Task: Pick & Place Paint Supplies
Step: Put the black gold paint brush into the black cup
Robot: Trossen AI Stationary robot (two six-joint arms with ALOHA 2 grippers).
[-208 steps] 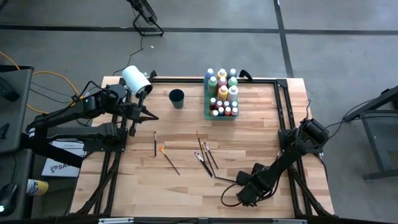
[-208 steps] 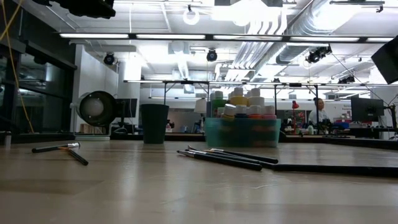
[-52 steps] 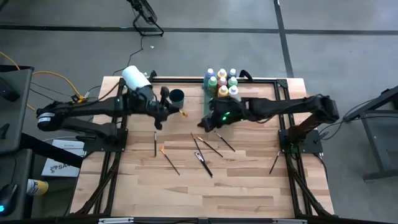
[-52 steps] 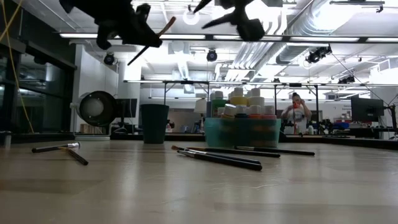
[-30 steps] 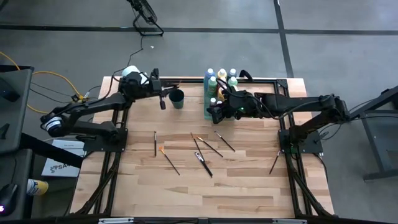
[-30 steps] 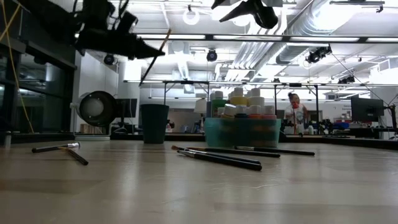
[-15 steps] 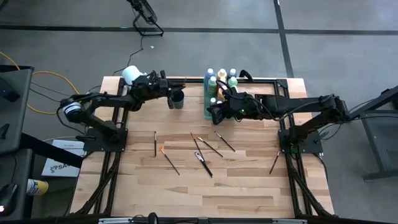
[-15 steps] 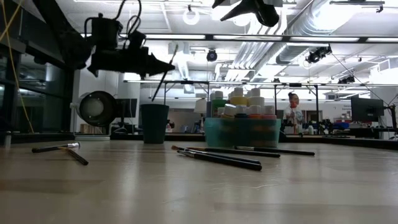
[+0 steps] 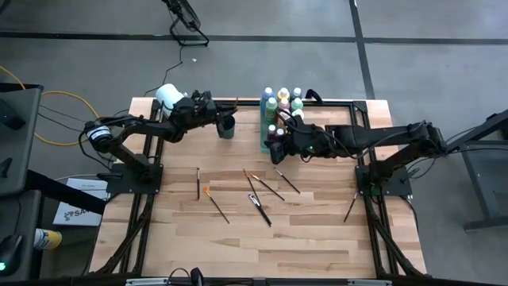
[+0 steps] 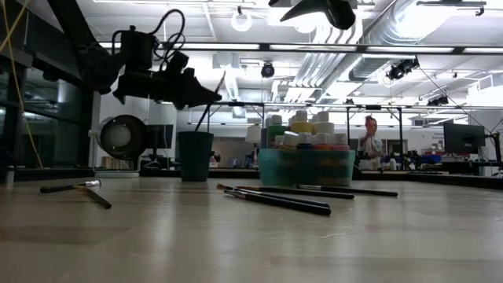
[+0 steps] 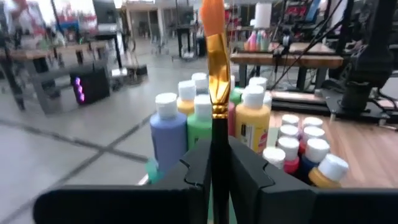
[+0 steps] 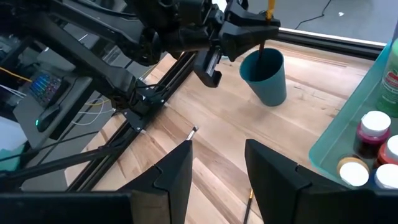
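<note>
Wooden table (image 9: 317, 238): left gripper (image 9: 223, 117) jaws pinching paintbrush (image 11: 217, 56), handle hidden; right gripper (image 12: 217, 162) jaws spread.

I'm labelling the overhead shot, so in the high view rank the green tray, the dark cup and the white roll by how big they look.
1. green tray, clearly largest.
2. white roll and dark cup look alike; the left arm partly covers both, so no ranking.

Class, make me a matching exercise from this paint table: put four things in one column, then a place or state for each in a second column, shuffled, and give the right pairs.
Things
1. left gripper
2. right gripper
3. dark cup
4. green tray

Places or states
A. full of paint bottles
B. open, empty, beside the tray
C. standing on the table under a paintbrush
D. clamped on the paintbrush above the cup

Pairs: 1-D, 2-B, 3-C, 4-A
</note>
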